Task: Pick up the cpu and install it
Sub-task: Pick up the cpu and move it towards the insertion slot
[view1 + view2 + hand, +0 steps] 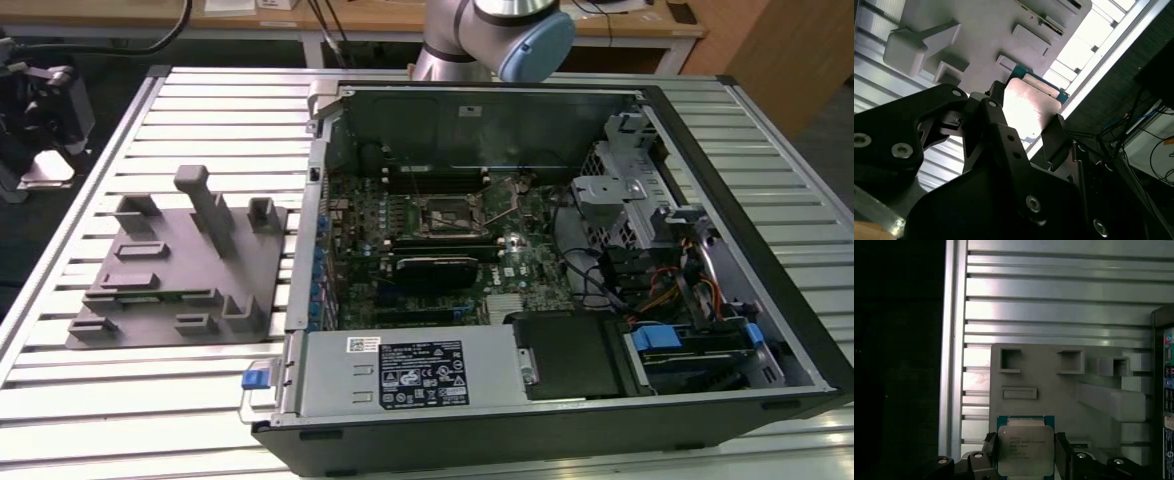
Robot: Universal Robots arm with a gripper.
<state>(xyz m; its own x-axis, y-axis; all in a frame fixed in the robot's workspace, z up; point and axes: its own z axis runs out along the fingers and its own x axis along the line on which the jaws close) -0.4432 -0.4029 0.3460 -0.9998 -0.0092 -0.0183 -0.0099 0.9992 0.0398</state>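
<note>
As hand (1026, 456) clamps, square silvery cpu (1025, 442)

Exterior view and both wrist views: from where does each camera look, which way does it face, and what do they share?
Exterior view: high off the arm, looking down on the open computer case, gray fixture and slatted table; the arm's blue-capped joint shows.
First wrist view: at the wrist, facing down past the gripper, shut on the cpu, to the fixture.
Second wrist view: at the wrist, looking slantwise along the dark fingers to the cpu.
Shared: all three show the fixture and table.
</note>
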